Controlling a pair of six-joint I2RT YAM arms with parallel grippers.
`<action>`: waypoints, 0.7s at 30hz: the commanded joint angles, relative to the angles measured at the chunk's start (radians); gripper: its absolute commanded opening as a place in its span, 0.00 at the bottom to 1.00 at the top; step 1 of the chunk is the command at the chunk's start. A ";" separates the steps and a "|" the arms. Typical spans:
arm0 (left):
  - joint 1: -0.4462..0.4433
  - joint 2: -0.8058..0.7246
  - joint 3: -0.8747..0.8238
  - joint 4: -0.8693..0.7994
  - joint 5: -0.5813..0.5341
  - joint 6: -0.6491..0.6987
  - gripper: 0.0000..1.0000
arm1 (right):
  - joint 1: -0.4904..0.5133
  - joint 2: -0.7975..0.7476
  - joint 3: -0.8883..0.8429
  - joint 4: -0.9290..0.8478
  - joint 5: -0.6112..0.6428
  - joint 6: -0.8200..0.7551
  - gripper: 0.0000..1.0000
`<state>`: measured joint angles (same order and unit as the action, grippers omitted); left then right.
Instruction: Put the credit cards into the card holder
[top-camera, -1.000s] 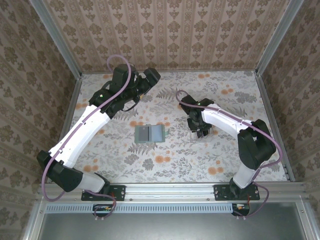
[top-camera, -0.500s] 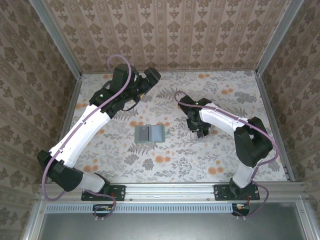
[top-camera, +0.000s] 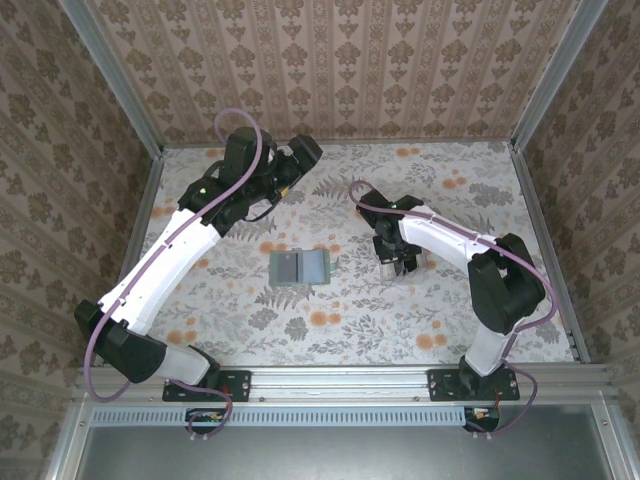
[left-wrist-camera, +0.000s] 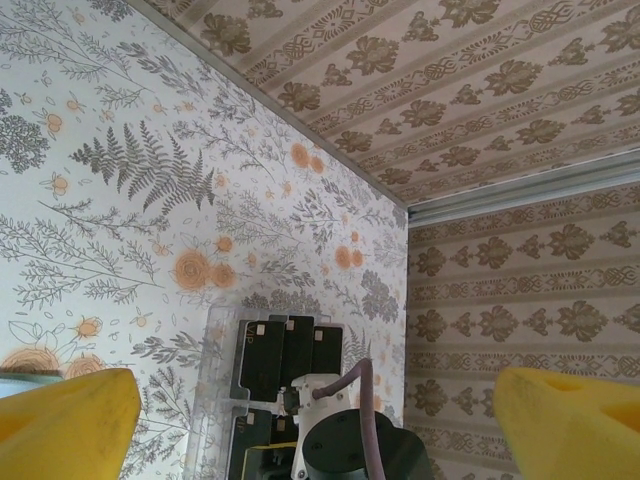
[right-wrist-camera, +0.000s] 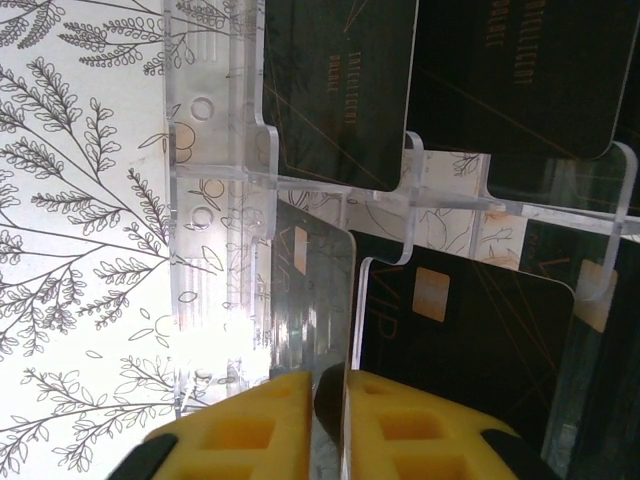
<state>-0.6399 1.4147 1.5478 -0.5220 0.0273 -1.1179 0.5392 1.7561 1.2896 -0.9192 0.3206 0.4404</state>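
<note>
We judge the task barely begun: our right gripper (right-wrist-camera: 330, 420) is closing on one credit card (right-wrist-camera: 312, 300) in the clear slotted rack (right-wrist-camera: 215, 150), at 3 o'clock from the mid-worktop card holder (top-camera: 302, 267), the other credit cards (right-wrist-camera: 340, 90) are racked, and our left gripper (left-wrist-camera: 315, 415) gapes empty.

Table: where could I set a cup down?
Free: the near strip between the card holder and front rail, and the far right corner. Crowded: the clear rack under the right gripper, and the far left under the left arm.
</note>
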 joint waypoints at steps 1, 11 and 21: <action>0.003 0.010 0.008 0.031 0.013 0.017 1.00 | -0.011 -0.001 0.014 -0.003 -0.022 -0.012 0.13; 0.003 0.006 -0.021 0.028 0.007 0.023 1.00 | -0.036 -0.038 0.001 0.020 -0.081 0.001 0.00; 0.011 -0.024 -0.182 0.017 -0.030 0.094 1.00 | -0.042 -0.122 -0.031 0.049 -0.123 0.023 0.00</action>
<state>-0.6395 1.4139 1.4139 -0.5003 0.0189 -1.0763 0.5034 1.6768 1.2716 -0.8822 0.2276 0.4480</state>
